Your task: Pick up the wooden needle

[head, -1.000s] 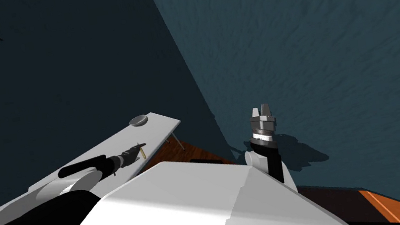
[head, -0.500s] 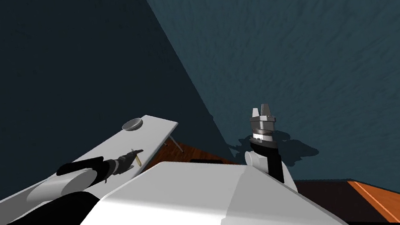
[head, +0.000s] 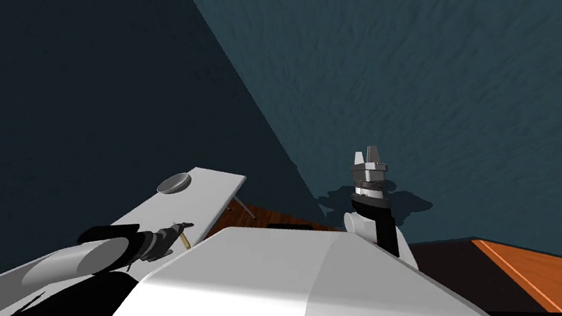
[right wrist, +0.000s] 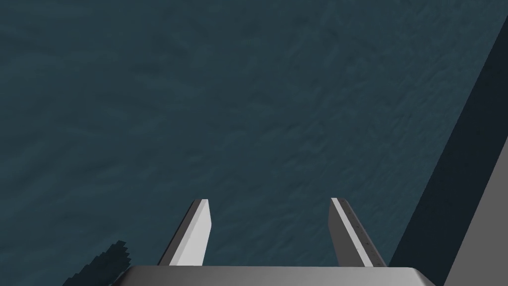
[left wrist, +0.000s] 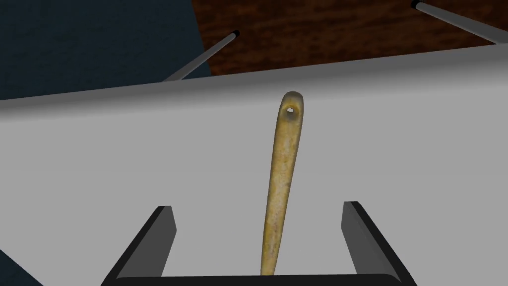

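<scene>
1. Over on my left, the grey counter [head: 210, 190] runs toward the dark wall [head: 85, 91].
2. Left jaws hang wide open above it, gripping nothing.
3. Right jaws, raised near the wall, gape empty too.
4. Tan needle [left wrist: 283, 178] runs between the left jaws, touching neither side, eye end outward.

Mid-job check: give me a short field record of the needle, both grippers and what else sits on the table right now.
needle: tan, slim, an eye at one end; lies on the white table, eye end pointing away from the gripper
left gripper: open, one finger on each side of the needle, neither touching it
right gripper: open, raised beside the chest, holding nothing
bowl: grey, shallow, at the table's far end, apart from the needle
grasp: not yet made
</scene>
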